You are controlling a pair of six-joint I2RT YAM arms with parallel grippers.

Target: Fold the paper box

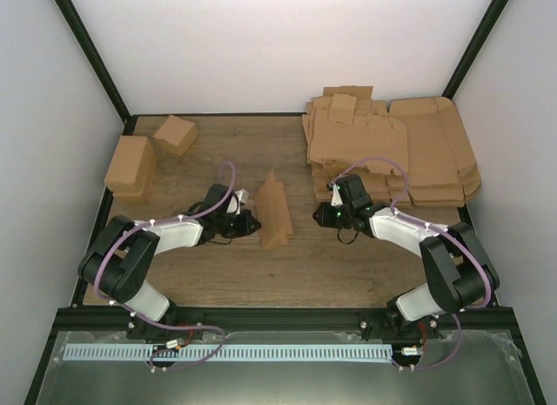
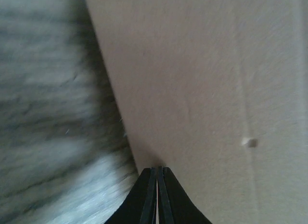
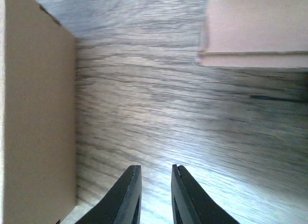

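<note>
The paper box (image 1: pixel 275 215) stands on edge in the middle of the table, a part-folded brown cardboard piece. My left gripper (image 1: pixel 253 222) is shut, and its tips (image 2: pixel 158 169) press against the box's flat brown face (image 2: pixel 207 89) with nothing between the fingers. My right gripper (image 1: pixel 319 215) hovers low over the table to the right of the box, apart from it. In the right wrist view that gripper (image 3: pixel 156 172) is open by a narrow gap with only bare wood below, and the box's side (image 3: pixel 38 113) fills the left edge.
A big heap of flat cardboard sheets (image 1: pixel 396 148) lies at the back right; its edge (image 3: pixel 255 36) shows ahead of my right gripper. Two folded brown cartons (image 1: pixel 130 165) (image 1: pixel 176 133) sit at the back left. Black frame posts and pale walls enclose the table.
</note>
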